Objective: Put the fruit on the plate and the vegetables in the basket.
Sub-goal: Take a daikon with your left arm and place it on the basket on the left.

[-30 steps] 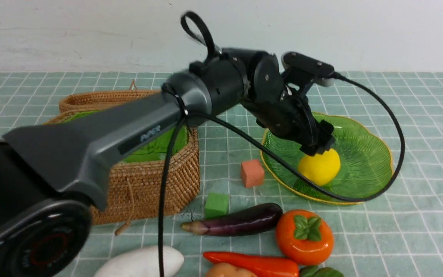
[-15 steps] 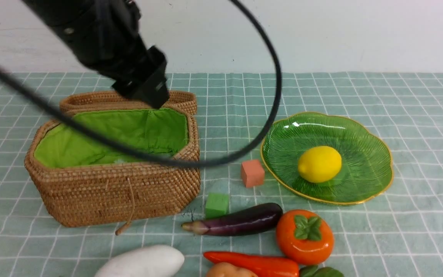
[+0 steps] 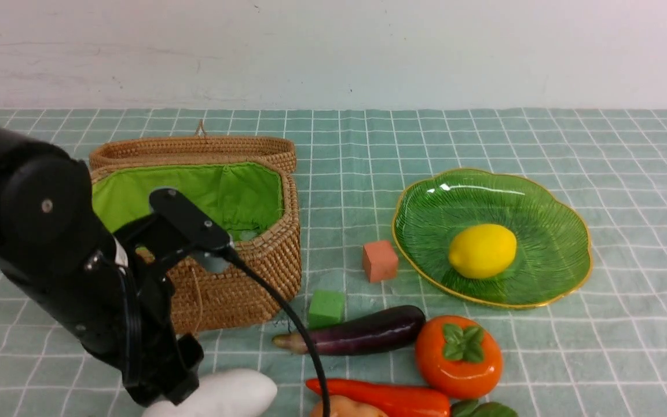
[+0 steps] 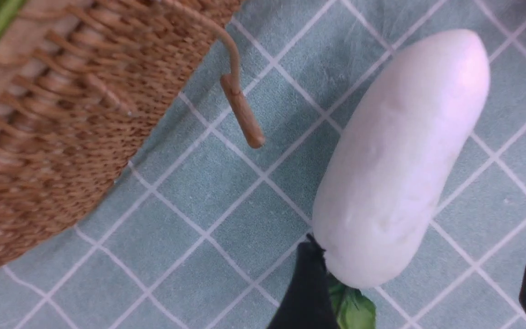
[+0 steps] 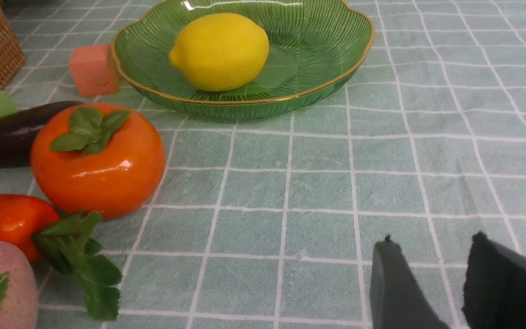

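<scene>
Lemon [image 3: 482, 251] is on the plate [image 3: 548, 249], in the hollow, so the raised rim should stop it rolling off. Only fruit placed so far; persimmon [image 3: 458, 356] and peach [image 3: 348, 406] are on the tabletop [image 3: 646, 347].

Vegetables also out: eggplant [image 3: 368, 330], carrot [image 3: 385, 397] and white vegetable [image 3: 223, 394]. Basket [image 3: 275, 278] has its green lining exposed and its mouth uncovered, ready to take them. No vegetable visible inside, but the left arm hides part of it.

Left tool [image 4: 423, 246] is open, fingers wide apart and nothing gripped. It's over the white vegetable, so I read this as the lead-in to that pick. The wide gap suits the fat body. Next: centre across the middle, lower, close. Smooth oval, may roll or squirt out if caught near an end. A leafy green bit shows by one finger; watch for snagging it.

Right tool [image 5: 432, 240] is also open, with a narrower gap and nothing between the fingers. It's well apart from the fruit.

Peach, carrot and persimmon are bunched up, so picking one could nudge its neighbours. Salmon cube [image 3: 380, 260] and green cube [image 3: 326, 308] aren't part of the job; leave them.
</scene>
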